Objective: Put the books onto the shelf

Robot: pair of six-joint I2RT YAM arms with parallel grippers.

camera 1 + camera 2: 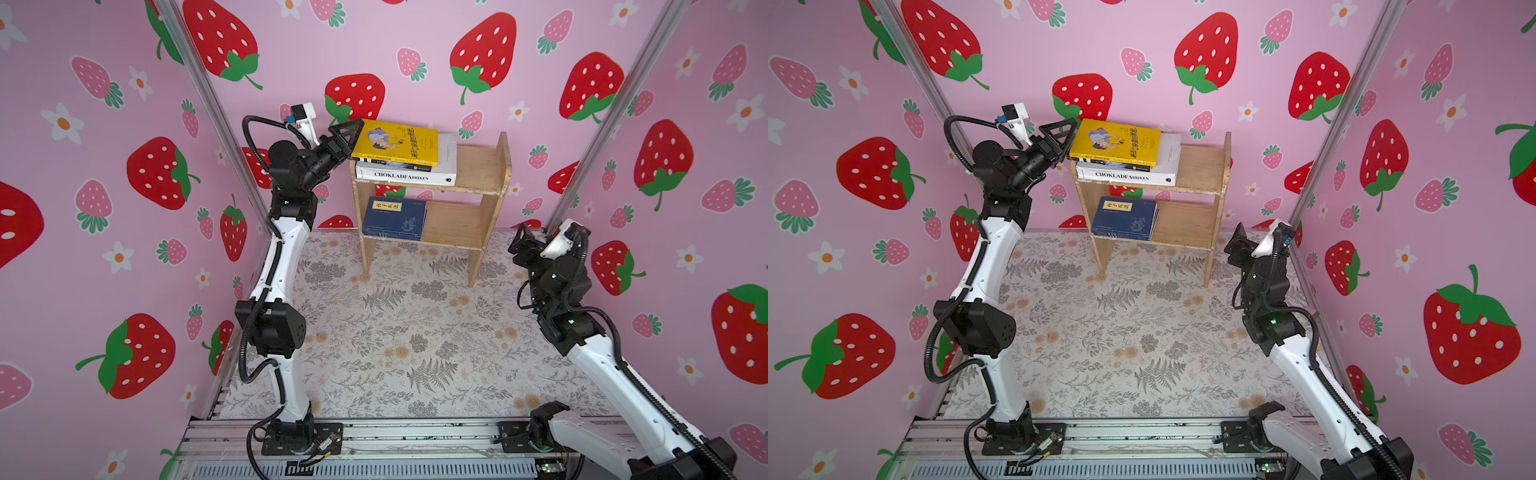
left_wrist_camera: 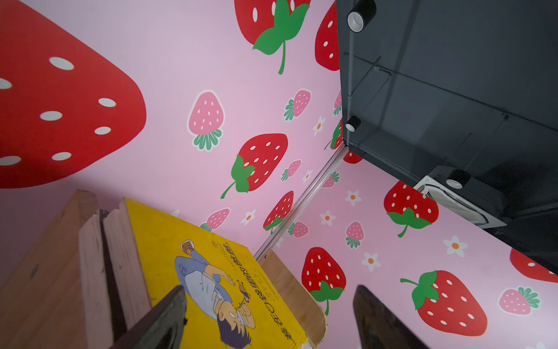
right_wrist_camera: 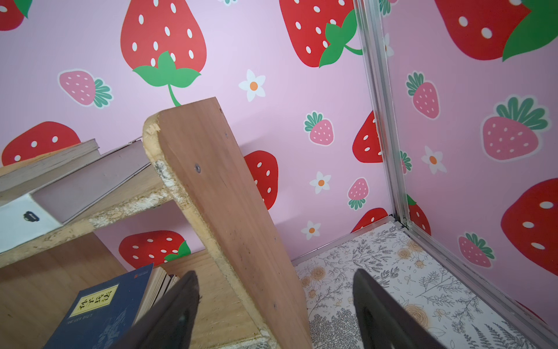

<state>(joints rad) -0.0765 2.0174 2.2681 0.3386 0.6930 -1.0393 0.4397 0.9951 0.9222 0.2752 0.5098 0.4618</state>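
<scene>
Top views both show the shelf [image 1: 478,164] standing at the back of the floral worktop [image 1: 415,332], against the strawberry wall [image 1: 291,50]. At the left end of its upper tier lies a flat stack: the white book [image 1: 405,176] lettered Chokladfabriken at the bottom, the black book [image 1: 415,167] on it, and the yellow book [image 1: 395,139] on top. On the lower tier, also at the left, the navy books [image 1: 395,218] lie stacked flat. The left gripper [image 1: 356,137] is raised at the stack's left end, level with the yellow book, its jaws spread wide; whether it touches the cover cannot be told. The right gripper [image 1: 519,241] is held high, to the right of the shelf and apart from it, jaws open and empty. From the left wrist, the yellow book [image 2: 187,256] lies close ahead beside a shelf side panel [image 2: 45,287], and the two dark fingers [image 2: 163,320] stand far apart with nothing clamped. From the right wrist, the fingers [image 2: 380,317] are likewise wide apart and empty. One reaches before the lower tier beside the navy books [image 3: 99,314] and the other is over the worktop [image 3: 392,272], with the shelf's side panel [image 3: 217,181] between them.
</scene>
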